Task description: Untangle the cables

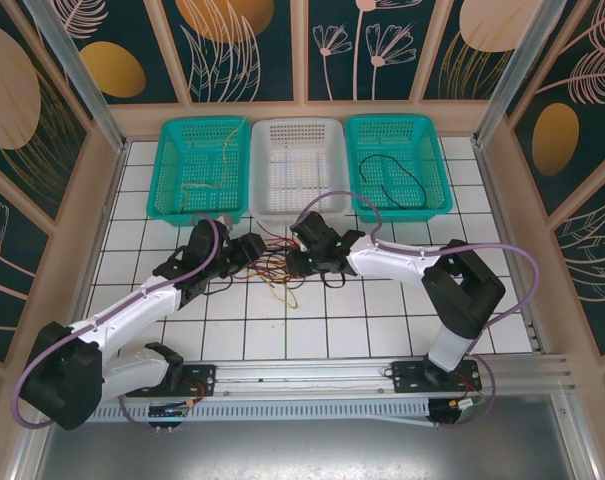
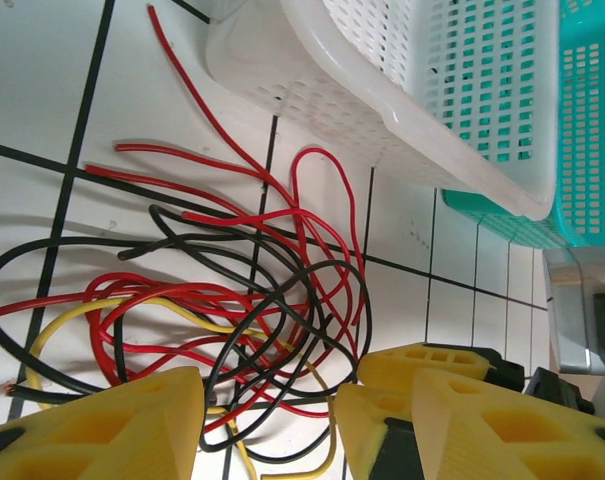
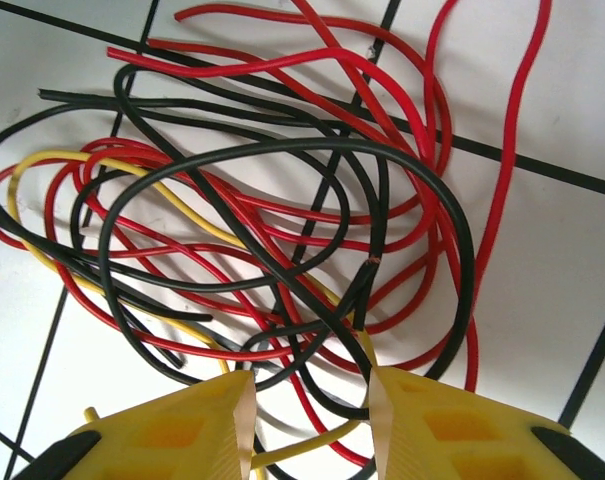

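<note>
Spread jaws flank a knot of cables [image 1: 272, 268]

Yellow fingers [image 2: 102, 425] of the left gripper [image 2: 267, 400] and the right gripper [image 3: 310, 390] stand spread, clamping nothing, with loose strands crossing each gap. Between the two the cables lie heaped on the tiled table [image 1: 382, 330], just in front of the white basket [image 2: 382, 110]: glossy red, black and yellow strands, looped over and under one another. They look light, limp and slick, likely to slip from a weak pinch and to drag neighbours along when pulled. A free end or an outer loop seems the best hold, such as the red strand [image 2: 194, 95] straying toward the basket. A black wire [image 1: 400, 168] lies in the right teal basket [image 1: 397, 119], a pale wire [image 1: 225, 150] in the left teal basket [image 1: 204, 122].
</note>
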`<state>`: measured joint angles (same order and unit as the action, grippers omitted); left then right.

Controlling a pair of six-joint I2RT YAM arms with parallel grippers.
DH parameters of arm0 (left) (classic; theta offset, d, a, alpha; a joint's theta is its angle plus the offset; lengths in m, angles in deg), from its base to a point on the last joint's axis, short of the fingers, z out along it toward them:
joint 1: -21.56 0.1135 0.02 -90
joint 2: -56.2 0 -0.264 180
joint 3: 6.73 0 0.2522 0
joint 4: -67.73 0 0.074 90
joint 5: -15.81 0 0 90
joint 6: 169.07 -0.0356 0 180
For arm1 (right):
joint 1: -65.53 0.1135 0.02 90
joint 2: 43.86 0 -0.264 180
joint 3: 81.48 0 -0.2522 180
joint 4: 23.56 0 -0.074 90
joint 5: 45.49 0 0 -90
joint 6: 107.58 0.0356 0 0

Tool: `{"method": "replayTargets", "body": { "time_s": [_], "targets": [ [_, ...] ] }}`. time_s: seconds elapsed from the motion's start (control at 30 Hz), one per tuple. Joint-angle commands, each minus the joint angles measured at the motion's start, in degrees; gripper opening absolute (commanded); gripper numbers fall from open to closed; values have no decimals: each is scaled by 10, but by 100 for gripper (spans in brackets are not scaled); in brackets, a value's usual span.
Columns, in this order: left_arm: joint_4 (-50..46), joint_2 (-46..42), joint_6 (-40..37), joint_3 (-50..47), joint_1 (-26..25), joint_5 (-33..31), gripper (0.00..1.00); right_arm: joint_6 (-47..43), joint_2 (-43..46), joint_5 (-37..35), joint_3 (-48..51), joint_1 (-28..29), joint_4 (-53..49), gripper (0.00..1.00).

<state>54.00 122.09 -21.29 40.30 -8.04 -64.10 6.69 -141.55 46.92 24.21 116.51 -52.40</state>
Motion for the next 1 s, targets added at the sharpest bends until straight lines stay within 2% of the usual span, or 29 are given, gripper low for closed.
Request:
{"method": "replayTargets", "body": {
  "time_s": [0.0, 0.27, 0.37, 0.57, 0.73, 0.83, 0.97],
  "targets": [
    [19, 7, 5, -4, 3, 12, 57, -14, -16, -25, -23, -3, -23, 35],
    [22, 16, 1, -4, 3, 17, 56, -27, -28, -27, -48, -7, -26, 36],
    [28, 18, 3, -6, 3, 18, 57, -33, -41, -13, -52, -8, -24, 26],
    [36, 25, 3, 0, 3, 20, 57, -37, -57, 10, -46, -6, -18, 29],
    [52, 41, 6, 4, 3, 30, 56, -36, -31, -12, -53, -1, -35, 9],
    [68, 58, 10, 4, 3, 43, 54, -41, 1, -18, -64, 5, -51, 1],
    [90, 77, 14, 5, 3, 56, 53, -52, 38, -15, -78, 19, -71, 0]
  ]
}}
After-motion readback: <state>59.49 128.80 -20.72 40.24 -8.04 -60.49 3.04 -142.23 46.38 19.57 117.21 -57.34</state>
